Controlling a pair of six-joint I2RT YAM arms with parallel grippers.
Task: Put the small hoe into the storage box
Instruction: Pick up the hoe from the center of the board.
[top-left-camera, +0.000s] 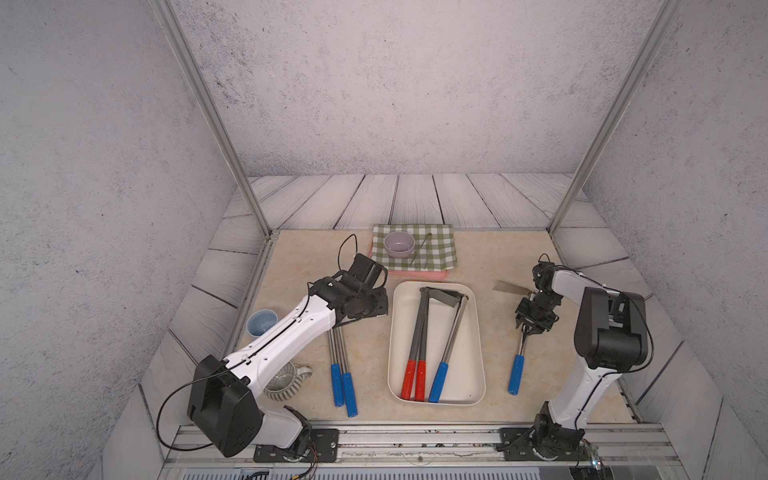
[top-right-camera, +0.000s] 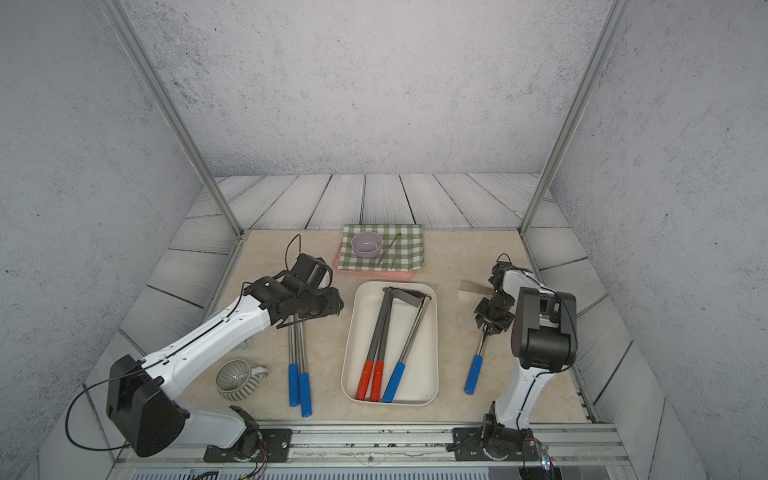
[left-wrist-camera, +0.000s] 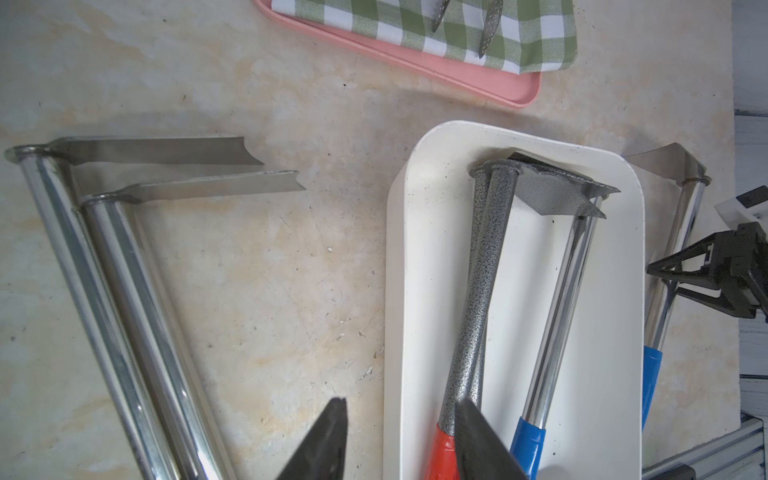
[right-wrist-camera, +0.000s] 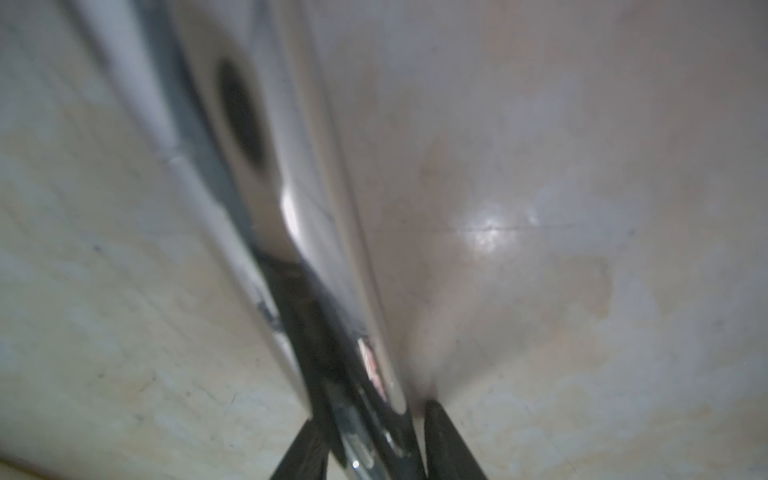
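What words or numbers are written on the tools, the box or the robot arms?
None: no text, label, brand or number can be read on the hoes, box, tray or arms in any view. The right wrist view is too blurred to tell.

Four blue-handled hoes (top-left-camera: 336, 384) (top-left-camera: 350, 395) (top-left-camera: 438, 382) (top-left-camera: 515, 374), two red-handled hoes (top-left-camera: 408, 380) (top-left-camera: 420, 380), one storage box (top-left-camera: 465, 365), one tray (top-left-camera: 415, 274), two cups (top-left-camera: 262, 323) (top-left-camera: 286, 382), one bowl (top-left-camera: 399, 244)

Bowl (top-left-camera: 399, 244) on checked cloth (top-left-camera: 440, 249); ribbed mug (top-right-camera: 237, 380) apart.
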